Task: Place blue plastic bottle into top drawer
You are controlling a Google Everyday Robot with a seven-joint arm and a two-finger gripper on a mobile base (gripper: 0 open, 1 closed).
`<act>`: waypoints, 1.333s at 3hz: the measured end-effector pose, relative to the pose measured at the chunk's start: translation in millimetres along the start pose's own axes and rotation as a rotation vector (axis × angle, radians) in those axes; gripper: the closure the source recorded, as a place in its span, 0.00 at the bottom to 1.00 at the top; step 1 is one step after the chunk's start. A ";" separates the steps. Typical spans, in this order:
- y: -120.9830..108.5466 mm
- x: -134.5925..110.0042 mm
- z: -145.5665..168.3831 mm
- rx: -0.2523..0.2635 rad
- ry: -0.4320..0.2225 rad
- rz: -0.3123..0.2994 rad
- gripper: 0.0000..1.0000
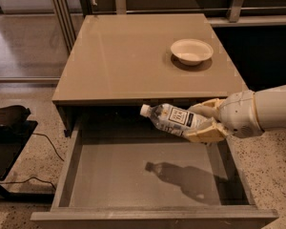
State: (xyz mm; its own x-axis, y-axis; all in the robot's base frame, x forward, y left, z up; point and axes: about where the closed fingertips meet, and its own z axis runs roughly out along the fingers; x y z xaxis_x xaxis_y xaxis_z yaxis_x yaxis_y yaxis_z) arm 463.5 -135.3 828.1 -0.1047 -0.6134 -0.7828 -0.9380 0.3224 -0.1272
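Observation:
The blue plastic bottle [170, 119] is clear with a white cap and a pale label. It lies sideways in the air, cap pointing left, above the open top drawer [148, 175]. My gripper [206, 121] comes in from the right on a white arm and is shut on the bottle's base end, one cream finger above and one below. The bottle's shadow falls on the drawer's flat grey bottom. The drawer is pulled fully out from the taupe cabinet [133, 56].
A white bowl [191, 50] sits on the cabinet top at the back right. A black stand [7, 128] with a cable is on the floor to the left. Speckled floor lies around the cabinet; metal rails stand behind it.

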 end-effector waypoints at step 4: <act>31.8 123.9 136.9 0.034 0.106 0.180 1.00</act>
State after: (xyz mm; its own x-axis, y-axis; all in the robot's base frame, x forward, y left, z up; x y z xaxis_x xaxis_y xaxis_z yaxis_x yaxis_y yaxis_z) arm 465.9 -102.3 643.7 -0.3055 -0.6152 -0.7267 -0.8896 0.4565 -0.0125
